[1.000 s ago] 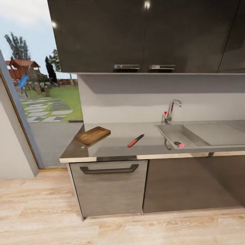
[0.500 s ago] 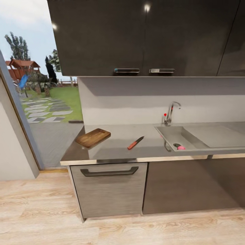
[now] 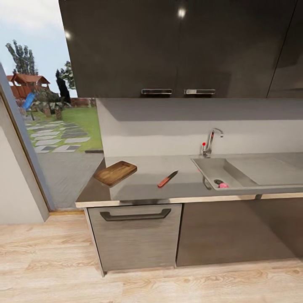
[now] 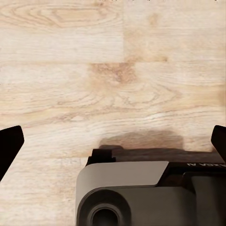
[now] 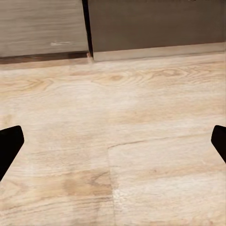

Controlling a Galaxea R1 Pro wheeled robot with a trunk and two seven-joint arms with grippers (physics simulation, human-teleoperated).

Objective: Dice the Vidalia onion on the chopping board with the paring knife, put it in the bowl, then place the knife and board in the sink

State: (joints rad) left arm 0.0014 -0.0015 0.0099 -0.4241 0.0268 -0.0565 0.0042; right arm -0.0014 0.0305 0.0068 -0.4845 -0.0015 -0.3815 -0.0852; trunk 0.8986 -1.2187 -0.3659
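Vidalia onion [image 3: 224, 185] in sink [image 3: 252, 170], beside drain.

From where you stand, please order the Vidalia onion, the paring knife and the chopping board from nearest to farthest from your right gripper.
1. Vidalia onion, in the sink at right, and paring knife, mid countertop: too close to call.
2. chopping board, at its left end, likely farthest.
The right gripper hangs open over the floor.

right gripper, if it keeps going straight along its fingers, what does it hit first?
Most likely the wooden floor. The right gripper is open, its fingers wide apart, with only floorboards between them. The cabinet base lies beyond, off that line. Depth is unclear.
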